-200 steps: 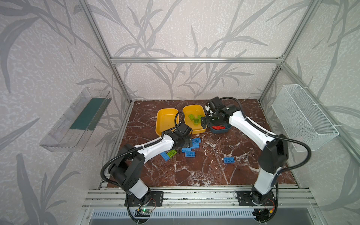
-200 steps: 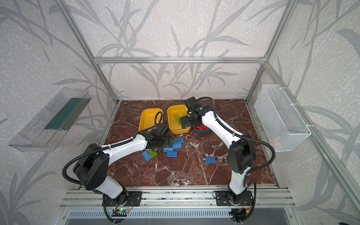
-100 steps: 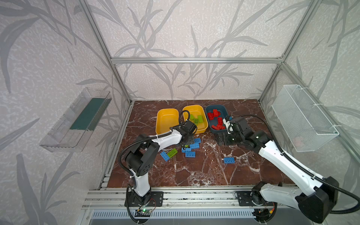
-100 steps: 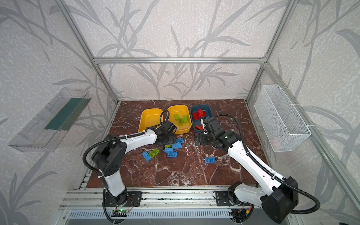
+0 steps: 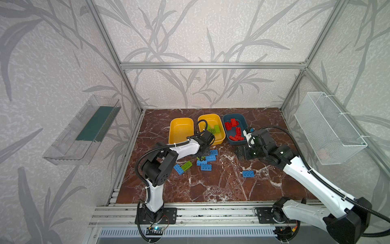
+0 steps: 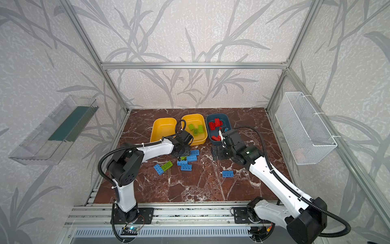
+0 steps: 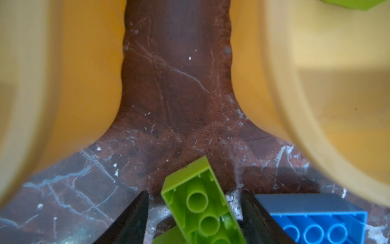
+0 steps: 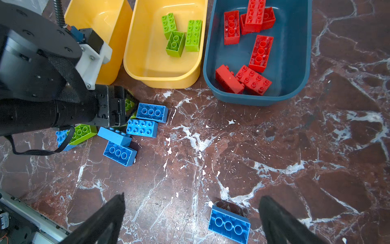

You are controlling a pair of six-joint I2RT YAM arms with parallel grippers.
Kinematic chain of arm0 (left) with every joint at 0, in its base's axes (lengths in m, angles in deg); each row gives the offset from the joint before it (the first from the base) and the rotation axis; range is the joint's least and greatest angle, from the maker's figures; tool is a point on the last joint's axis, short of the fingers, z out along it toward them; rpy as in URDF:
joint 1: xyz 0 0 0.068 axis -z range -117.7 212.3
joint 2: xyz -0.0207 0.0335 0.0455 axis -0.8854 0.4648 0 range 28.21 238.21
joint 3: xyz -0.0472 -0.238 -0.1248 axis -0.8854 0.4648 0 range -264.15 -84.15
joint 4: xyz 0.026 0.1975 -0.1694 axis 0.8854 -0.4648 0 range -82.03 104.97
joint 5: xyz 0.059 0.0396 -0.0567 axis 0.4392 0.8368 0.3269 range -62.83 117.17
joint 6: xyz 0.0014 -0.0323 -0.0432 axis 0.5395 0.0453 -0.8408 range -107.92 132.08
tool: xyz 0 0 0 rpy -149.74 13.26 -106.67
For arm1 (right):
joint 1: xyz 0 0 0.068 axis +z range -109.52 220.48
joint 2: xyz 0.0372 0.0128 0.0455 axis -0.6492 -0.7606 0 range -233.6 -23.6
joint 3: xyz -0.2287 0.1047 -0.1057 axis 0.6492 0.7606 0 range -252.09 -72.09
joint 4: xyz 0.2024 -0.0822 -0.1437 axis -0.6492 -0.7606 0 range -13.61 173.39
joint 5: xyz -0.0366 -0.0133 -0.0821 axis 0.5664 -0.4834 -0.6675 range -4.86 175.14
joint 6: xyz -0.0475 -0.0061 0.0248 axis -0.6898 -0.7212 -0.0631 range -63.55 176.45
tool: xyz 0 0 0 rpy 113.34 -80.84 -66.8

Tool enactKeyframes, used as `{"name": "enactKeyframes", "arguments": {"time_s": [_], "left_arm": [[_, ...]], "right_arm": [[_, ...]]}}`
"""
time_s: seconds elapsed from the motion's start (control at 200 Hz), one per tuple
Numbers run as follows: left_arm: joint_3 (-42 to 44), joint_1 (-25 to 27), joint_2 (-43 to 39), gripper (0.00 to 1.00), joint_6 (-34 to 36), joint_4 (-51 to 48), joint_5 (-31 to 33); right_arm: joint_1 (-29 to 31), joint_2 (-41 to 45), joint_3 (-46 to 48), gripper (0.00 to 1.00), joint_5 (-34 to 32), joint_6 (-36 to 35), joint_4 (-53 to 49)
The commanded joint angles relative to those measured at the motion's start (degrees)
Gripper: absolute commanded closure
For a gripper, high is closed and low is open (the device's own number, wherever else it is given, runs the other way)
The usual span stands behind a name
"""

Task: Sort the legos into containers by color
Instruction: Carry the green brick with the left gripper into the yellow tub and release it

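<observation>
My left jaws stand spread around a lime green studded plastic brick (image 7: 200, 209) that lies hollow side up on the red-brown marble worktop (image 7: 175, 84). A sliver of stone shows on each side of it, so nothing is pinched (close, though). A blue plastic brick (image 7: 312, 219) lies just beside one finger. Ahead curve two shallow plastic tubs, the outer yellow tub (image 7: 52, 84) and the middle yellow tub (image 7: 295, 95), with a strip of worktop between them.

My right jaws hang wide apart above the worktop, holding nothing, with a lone blue brick (image 8: 229, 225) lying below between them.

Farther out, more blue bricks (image 8: 141, 127) cluster by the left arm, and another green brick (image 5: 186, 165) touches a blue one. Three green bricks (image 8: 193, 34) sit in the middle yellow tub, and red bricks (image 8: 260, 52) lie in the dark teal tub (image 8: 295, 52).
</observation>
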Motion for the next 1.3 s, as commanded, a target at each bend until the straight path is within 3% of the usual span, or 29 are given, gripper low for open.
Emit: {"name": "enactKeyframes", "arguments": {"time_s": [0.0, 0.165, 0.31, 0.45, 0.51, 0.58, 0.665, 1.065, 1.295], "left_arm": [[-0.98, -0.39, 1.13, 0.38, -0.18, -1.0, 0.13], [-0.36, -0.38, 0.87, 0.46, -0.18, -1.22, -0.53], [-0.1, -0.28, 0.25, 0.61, 0.12, -1.9, -0.77], [0.04, -0.13, -0.57, 0.63, 0.56, -2.58, -0.26], [-0.33, -0.12, -0.97, 0.7, 0.74, -3.08, -0.21], [-0.82, 0.14, -1.64, 0.71, 1.08, -4.11, 0.03], [-1.78, 0.65, -2.72, 0.81, 1.62, -5.66, 1.01], [-10.17, 1.46, -7.4, 0.83, 6.18, -13.89, 6.66], [-23.33, 1.48, -1.22, 0.82, 9.51, -17.88, 6.67]], "right_arm": [[0.09, 2.18, 0.5, 0.01, -1.34, -0.57, -0.62], [0.07, 3.26, 0.65, 0.01, -1.75, -0.31, -1.13], [0.09, 4.01, 1.33, 0.01, -1.95, -0.04, -1.14], [0.09, 4.57, 1.9, 0.01, -1.97, 0.13, -1.35], [0.09, 4.85, 2.06, 0.01, -2.0, 0.22, -1.52], [0.09, 5.38, 2.31, 0.01, -2.08, 0.31, -1.74], [0.02, 6.12, 2.69, 0.01, -2.22, 0.4, -1.8], [0.05, 9.23, 3.68, 0.01, -1.18, 1.09, -3.01], [0.08, 11.31, 4.82, 0.01, -0.94, 1.5, -3.54]]}}
